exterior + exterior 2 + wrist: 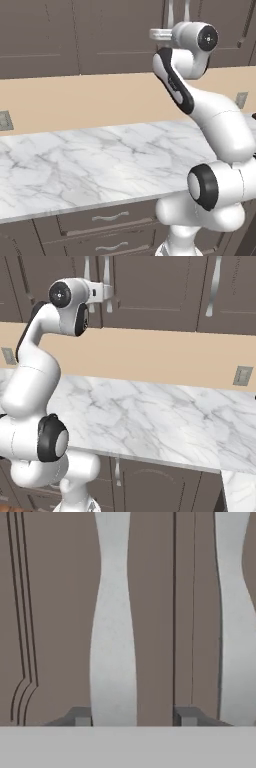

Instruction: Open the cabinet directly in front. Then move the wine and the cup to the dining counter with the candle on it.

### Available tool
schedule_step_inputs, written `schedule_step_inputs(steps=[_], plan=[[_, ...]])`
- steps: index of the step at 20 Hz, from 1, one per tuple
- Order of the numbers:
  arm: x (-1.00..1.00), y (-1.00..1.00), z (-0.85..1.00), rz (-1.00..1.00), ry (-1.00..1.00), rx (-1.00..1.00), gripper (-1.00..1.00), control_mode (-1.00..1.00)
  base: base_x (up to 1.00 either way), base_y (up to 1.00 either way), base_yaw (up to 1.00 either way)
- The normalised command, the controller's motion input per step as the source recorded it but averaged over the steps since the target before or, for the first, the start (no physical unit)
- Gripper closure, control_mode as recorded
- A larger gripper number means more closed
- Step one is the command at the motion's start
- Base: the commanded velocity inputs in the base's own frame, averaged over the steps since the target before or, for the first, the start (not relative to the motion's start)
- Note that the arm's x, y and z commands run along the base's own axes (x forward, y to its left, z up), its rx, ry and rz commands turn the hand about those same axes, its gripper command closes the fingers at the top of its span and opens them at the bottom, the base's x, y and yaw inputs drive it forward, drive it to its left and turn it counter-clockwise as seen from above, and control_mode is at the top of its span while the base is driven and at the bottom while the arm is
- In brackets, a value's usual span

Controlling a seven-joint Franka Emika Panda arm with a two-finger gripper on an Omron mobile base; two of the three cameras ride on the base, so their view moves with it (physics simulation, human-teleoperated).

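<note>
My gripper point(132, 718) is raised against the cabinet point(55, 612) at the upper centre of the right base frame. In the hand frame, its fingertips point(82, 717) straddle one silver handle point(112, 622), spread either side without visibly pinching it. A second handle point(232, 622) runs at right. The doors are closed.
</note>
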Motion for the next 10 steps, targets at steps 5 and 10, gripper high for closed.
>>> schedule_step_inputs(steps=[5,10], plan=[[-0.86,0.51,0.24,0.00,-0.16,0.00,1.00,-1.00,0.00,0.00,0.00],[-1.00,0.80,0.37,-0.07,-0.11,0.00,1.00,-1.00,0.00,0.00,0.00]])
